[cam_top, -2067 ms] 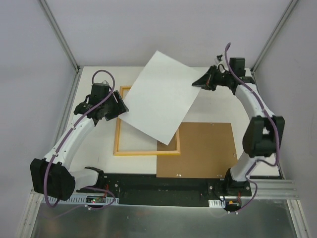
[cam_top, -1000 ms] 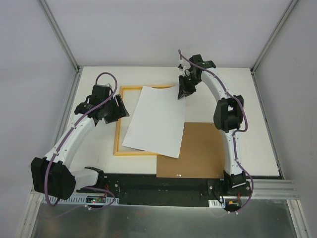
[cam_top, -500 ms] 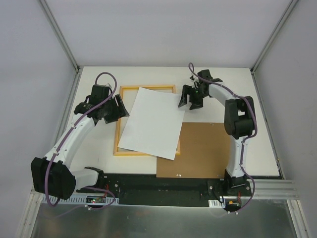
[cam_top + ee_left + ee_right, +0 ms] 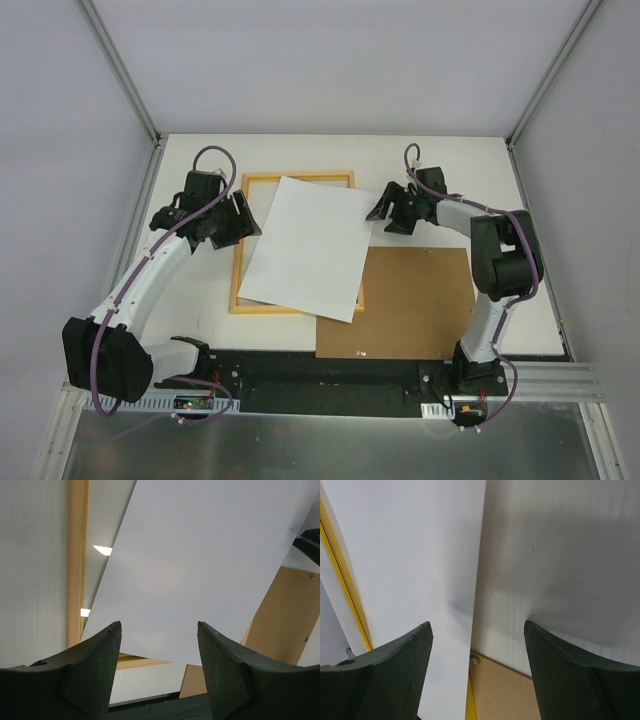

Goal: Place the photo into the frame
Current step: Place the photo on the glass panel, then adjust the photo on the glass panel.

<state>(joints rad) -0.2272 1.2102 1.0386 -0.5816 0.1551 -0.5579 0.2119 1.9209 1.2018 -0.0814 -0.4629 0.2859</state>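
Top view: bright, even light from overhead, sharp corner to corner. My arms [image 4: 150, 270] throw only faint, soft shadows on the worktop [image 4: 430, 160].

Left wrist view: two small glare patches sit just left of the photo [image 4: 200, 555], which shades from white to pale grey. My left claw [image 4: 159, 627] is dark and slightly soft at the edges.

Right wrist view: a broad grey shadow lies over the worktop, with a fainter one low on the photo. My right claw [image 4: 477, 626] is near-black and shows little detail.

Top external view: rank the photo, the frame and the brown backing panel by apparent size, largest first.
1. The frame and the brown backing panel: too close to rank, since the photo partly covers both.
2. The photo: smallest.
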